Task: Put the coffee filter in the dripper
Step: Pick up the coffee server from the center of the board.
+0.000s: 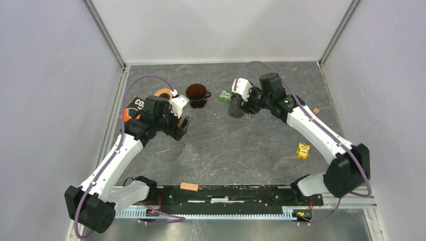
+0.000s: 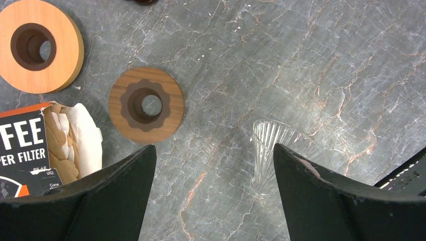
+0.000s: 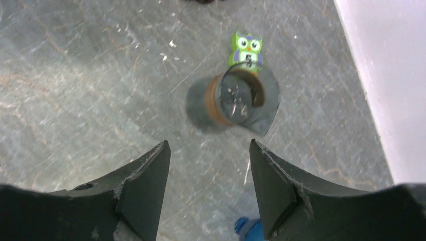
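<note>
- Clear ribbed glass cone [image 2: 274,143], lower centre of the top view: lies on its side on the grey stone-patterned table [image 1: 241,145], mouth towards the upper right of the left wrist frame. As it lies, it probably could not take a filter.
- Left gripper [image 2: 213,150]: jaws wide apart, nothing between them. It hovers over bare table, with the cone at its right finger and the filter box at its left. It is likely poised there to go either way.
- Orange-and-black cardboard filter box [image 2: 22,150], lower left of the left wrist frame: lies flat, its open end towards frame right.
- Cream and brown paper coffee filters [image 2: 75,135]: stacked in that open end and not yet picked. Their curved edges fan out towards the dark walnut ring [image 2: 146,104]. Their long axis appears to run into the box, roughly left to right in the frame; the tips are hidden.
- Pale wooden ring [image 2: 37,45]: upper left, apart from the walnut ring. Both lie flat, likely as dripper stands.
- Amber glass dripper with a handle [image 1: 197,94], upper centre of the top view: upright and mouth up, so probably the receiver.
- Right gripper [image 3: 208,143]: jaws apart and empty, just short of a smoky dark cup with a brown collar [image 3: 236,98], which stands upright. The gripper may be there to grasp it.
- Green owl block [image 3: 246,50]: just beyond that cup.
</note>
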`<state>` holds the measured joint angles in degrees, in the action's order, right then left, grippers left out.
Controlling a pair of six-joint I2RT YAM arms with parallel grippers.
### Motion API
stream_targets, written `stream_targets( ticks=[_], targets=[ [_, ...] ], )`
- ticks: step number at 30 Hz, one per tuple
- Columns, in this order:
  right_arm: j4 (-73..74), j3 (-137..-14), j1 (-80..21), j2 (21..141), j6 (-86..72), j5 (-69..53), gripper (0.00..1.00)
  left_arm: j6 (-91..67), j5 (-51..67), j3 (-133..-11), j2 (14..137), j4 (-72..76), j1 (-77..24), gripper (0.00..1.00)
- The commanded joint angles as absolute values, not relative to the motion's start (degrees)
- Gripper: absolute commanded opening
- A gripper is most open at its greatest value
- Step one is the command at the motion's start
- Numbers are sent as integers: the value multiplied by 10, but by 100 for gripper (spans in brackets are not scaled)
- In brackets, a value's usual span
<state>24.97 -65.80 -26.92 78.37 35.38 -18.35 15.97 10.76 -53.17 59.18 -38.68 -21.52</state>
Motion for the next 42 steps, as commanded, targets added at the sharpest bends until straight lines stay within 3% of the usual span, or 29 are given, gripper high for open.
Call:
stream_targets(
  ticks=[1,8,32,34,42],
  targets=[
    [275,-741,-279,850,373,-185,65,150,98,-524,570,-374,-218,93],
    [325,-832,-295,947,360,-189,60,147,93,-521,564,-360,-217,94],
    [370,-910,-299,1060,395,-133,47,149,90,-490,531,-336,-218,94],
    [382,-917,-299,1067,400,-136,43,148,89,-490,530,-336,-217,94],
    [437,-901,-300,1044,409,-156,10,128,91,-505,535,-334,-217,96]
  ],
)
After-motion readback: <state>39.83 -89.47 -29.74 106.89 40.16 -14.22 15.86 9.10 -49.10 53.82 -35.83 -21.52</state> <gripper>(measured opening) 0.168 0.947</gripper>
